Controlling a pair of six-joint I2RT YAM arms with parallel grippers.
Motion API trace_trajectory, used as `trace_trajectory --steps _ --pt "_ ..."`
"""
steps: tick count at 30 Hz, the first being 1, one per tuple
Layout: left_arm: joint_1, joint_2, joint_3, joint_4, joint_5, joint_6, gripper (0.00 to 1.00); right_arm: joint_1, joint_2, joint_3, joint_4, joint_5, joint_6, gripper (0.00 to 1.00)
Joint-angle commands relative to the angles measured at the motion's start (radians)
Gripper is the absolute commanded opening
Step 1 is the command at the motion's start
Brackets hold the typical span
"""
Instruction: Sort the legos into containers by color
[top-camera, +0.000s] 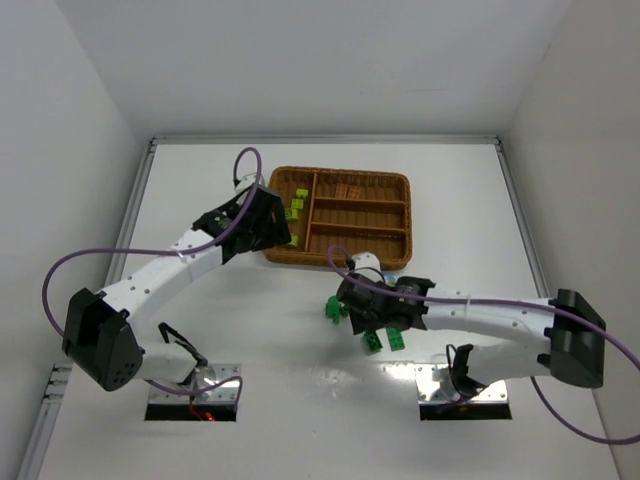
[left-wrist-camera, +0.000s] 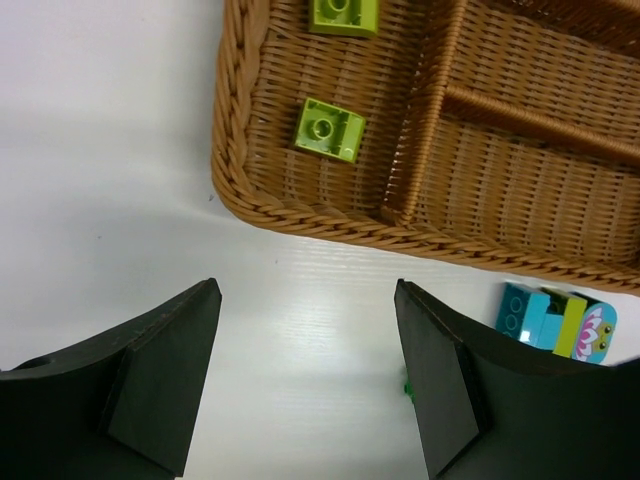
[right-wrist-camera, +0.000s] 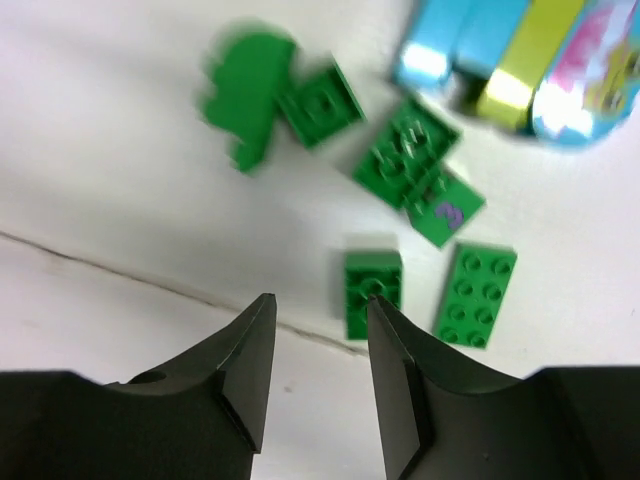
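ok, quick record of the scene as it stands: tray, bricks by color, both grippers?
tray: wicker, one wide section, narrow ones beside it
lime bricks: in the wide section
orange-brown bricks: in the far narrow section
green bricks: loose on the table
cyan bricks: on the table, just outside the tray's near rim
left gripper: jaws open, empty, by the tray's near-left corner
right gripper: jaws apart, empty, above the green bricks

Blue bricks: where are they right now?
In the left wrist view, lower right, the blue bricks lie on the table just outside the near rim of the basket, against a yellow brick.
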Motion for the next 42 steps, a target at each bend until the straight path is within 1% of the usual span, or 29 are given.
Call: trace_trajectory --steps 1,5,8,10,12,13,16,17,19,20,21,23,24,26,28,30,31,32,34,36,38,40,42 --pt "0.016 -0.014 0.008 -0.02 -0.04 0.019 0.77 -0.029 -0.019 0.132 -0.042 0.084 -0.066 0.42" --pt "0.016 -0.014 0.008 -0.044 -0.059 0.01 0.77 -0.103 0.121 0.291 -0.042 0.094 -0.167 0.42" --pt "0.025 -0.037 0.008 -0.064 -0.068 0.01 0.77 -0.16 0.163 0.351 -0.016 0.094 -0.213 0.42" --pt "0.025 -0.048 -0.003 -0.064 -0.068 0.01 0.77 -0.184 0.163 0.351 -0.016 0.071 -0.227 0.44" --pt "0.025 -0.057 -0.003 -0.064 -0.068 0.01 0.77 -0.199 0.138 0.313 -0.005 0.04 -0.218 0.45" --pt "0.025 -0.057 -0.003 -0.064 -0.059 0.01 0.77 -0.216 0.093 0.287 0.016 0.026 -0.202 0.45" --pt "0.025 -0.057 -0.012 -0.064 -0.059 0.01 0.77 -0.239 0.006 0.131 0.027 -0.032 -0.155 0.46" --pt "0.025 -0.057 -0.012 -0.064 -0.059 0.01 0.77 -0.24 -0.042 0.103 0.027 -0.047 -0.141 0.47" --pt "0.025 -0.057 -0.012 -0.064 -0.05 0.01 0.77 -0.24 -0.087 0.042 0.001 -0.058 -0.129 0.54" --pt "0.025 -0.057 -0.012 -0.064 -0.049 0.01 0.77 -0.23 -0.11 0.025 -0.013 -0.058 -0.118 0.65" --pt "0.025 -0.057 -0.022 -0.064 -0.049 0.01 0.77 -0.23 -0.158 0.011 -0.022 -0.058 -0.104 0.71" --pt "0.025 -0.048 -0.022 -0.064 -0.049 0.01 0.77 -0.221 -0.199 -0.031 -0.022 -0.078 -0.095 0.8" --pt "0.025 -0.048 -0.022 -0.055 -0.049 0.01 0.77 -0.221 -0.215 -0.04 -0.022 -0.078 -0.095 0.87" --pt "0.025 -0.048 -0.022 -0.055 -0.04 0.01 0.77 -0.221 -0.224 -0.064 -0.022 -0.101 -0.095 0.89" --pt "0.025 -0.039 -0.022 -0.055 -0.04 0.01 0.77 -0.212 -0.224 -0.075 -0.01 -0.115 -0.112 0.89" --pt "0.025 -0.03 -0.022 -0.046 -0.031 0.01 0.77 -0.191 -0.19 -0.075 0.002 -0.115 -0.112 0.89" --pt "0.025 -0.03 -0.022 -0.046 -0.031 0.01 0.77 -0.177 -0.173 -0.075 0.002 -0.071 -0.112 0.89" --pt "0.025 -0.03 -0.022 -0.046 -0.031 0.01 0.77 -0.166 -0.155 -0.063 -0.016 -0.071 -0.086 0.89" --pt "0.025 -0.03 -0.022 -0.046 -0.031 0.01 0.77 -0.166 -0.095 -0.046 -0.025 -0.103 -0.112 0.89" --pt "0.025 -0.03 -0.022 -0.046 -0.031 0.01 0.77 -0.126 -0.081 -0.075 0.031 -0.13 -0.125 0.89" --pt "0.025 -0.02 -0.022 -0.046 -0.031 0.01 0.77 -0.114 -0.081 -0.104 0.064 -0.141 -0.126 0.89" --pt "0.025 -0.02 -0.022 -0.046 -0.031 0.01 0.77 -0.101 -0.092 -0.127 0.073 -0.141 -0.113 0.85" --pt "0.025 -0.02 -0.022 -0.046 -0.031 0.01 0.77 -0.092 -0.092 -0.141 0.073 -0.141 -0.113 0.83"
